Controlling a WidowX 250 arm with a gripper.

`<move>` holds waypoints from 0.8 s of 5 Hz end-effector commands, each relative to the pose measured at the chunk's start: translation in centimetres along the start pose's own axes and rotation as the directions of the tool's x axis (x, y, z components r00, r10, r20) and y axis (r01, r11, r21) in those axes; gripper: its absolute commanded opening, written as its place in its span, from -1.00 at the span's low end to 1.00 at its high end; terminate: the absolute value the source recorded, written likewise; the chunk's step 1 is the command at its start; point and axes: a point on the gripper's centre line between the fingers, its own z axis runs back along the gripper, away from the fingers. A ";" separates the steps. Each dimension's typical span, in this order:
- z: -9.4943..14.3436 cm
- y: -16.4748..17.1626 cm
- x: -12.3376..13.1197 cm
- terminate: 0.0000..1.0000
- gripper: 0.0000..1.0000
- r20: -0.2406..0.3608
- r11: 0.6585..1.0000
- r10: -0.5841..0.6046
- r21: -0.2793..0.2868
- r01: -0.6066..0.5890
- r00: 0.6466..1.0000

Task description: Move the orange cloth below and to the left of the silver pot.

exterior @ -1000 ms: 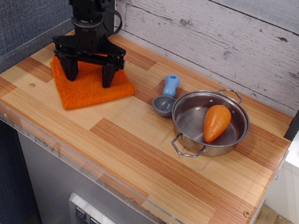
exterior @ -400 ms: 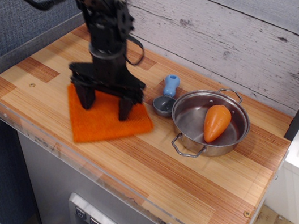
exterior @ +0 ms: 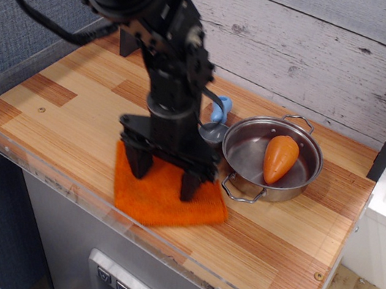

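Moved: we dragged the bright orange nubbly square cloth from the back-left of the wooden counter to the front edge.
Cloth now: front-left of the shiny shallow steel pot, just beside its near loop handle.
Gripper: black fingers spread wide, both tips pressed on the cloth, pinning rather than pinching.
Progress: placement looks still under way, we judge.
Left: finish the drag, lift off and retract.
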 end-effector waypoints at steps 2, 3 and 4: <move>1.7 -0.9 -1.0 -1.00 1.00 0.038 0.999 -0.032 -0.020 0.032 0.999; 2.1 0.3 -0.2 -1.00 1.00 0.054 1.000 0.002 -0.025 0.000 0.999; 2.8 0.9 0.6 -1.00 1.00 0.070 0.998 0.039 -0.051 -0.036 0.997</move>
